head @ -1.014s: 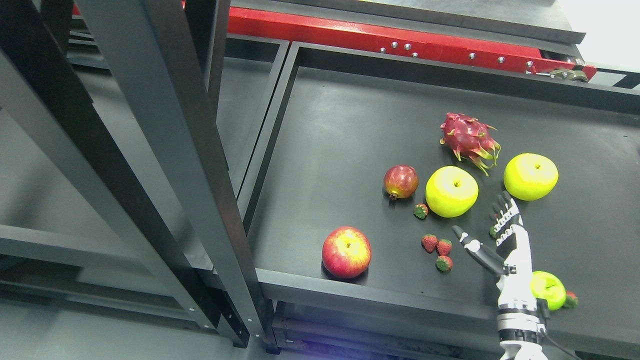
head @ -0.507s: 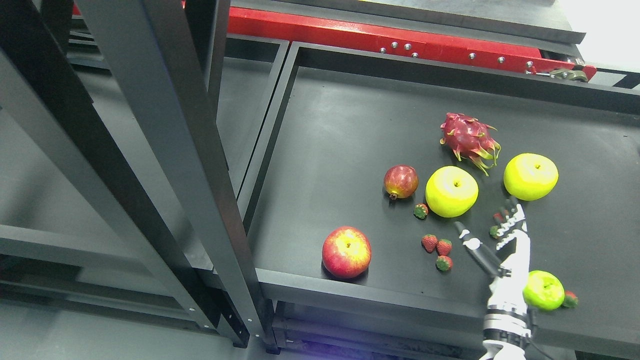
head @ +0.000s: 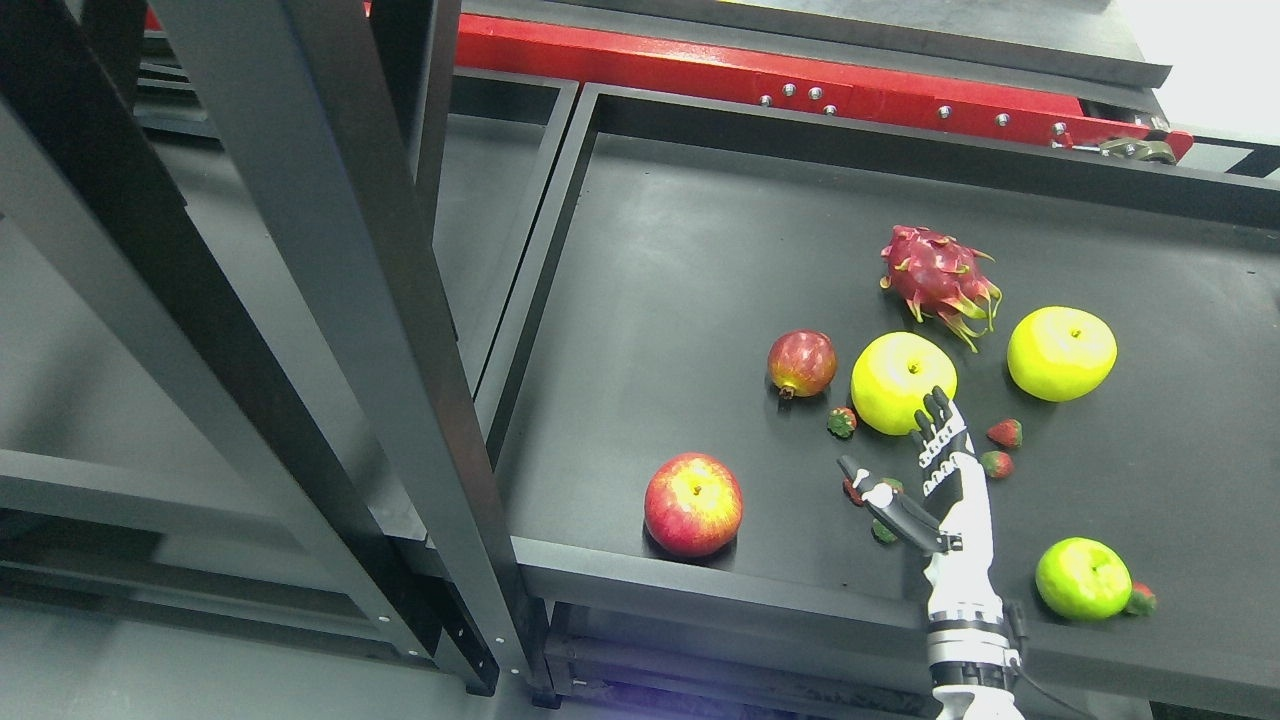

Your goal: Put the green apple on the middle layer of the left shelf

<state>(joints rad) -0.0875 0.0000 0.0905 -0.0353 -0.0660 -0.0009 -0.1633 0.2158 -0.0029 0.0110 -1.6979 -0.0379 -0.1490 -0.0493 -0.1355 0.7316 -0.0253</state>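
Observation:
Three green apples lie on the black right shelf board [head: 680, 260]: a yellow-green apple [head: 900, 380] mid-board, a second yellow-green apple [head: 1061, 353] to its right, and a smaller green apple [head: 1083, 578] near the front edge. My right hand [head: 892, 440] rises from the bottom edge with fingers spread and thumb pointing left, holding nothing. Its fingertips [head: 936, 402] overlap the lower right rim of the mid-board apple. The left shelf [head: 70, 400] stands beyond the black posts on the left. The left arm is out of view.
A red apple [head: 693, 503], a small red pomegranate-like fruit [head: 801, 362], a dragon fruit [head: 940, 278] and several strawberries [head: 1005, 433] share the board. Thick black shelf posts [head: 330, 250] stand between the two shelves. A red beam [head: 760, 75] runs along the back.
My right hand has moved left, away from the small green apple, which is now fully uncovered, and its fingertips now reach the mid-board yellow-green apple. The fruits have not moved.

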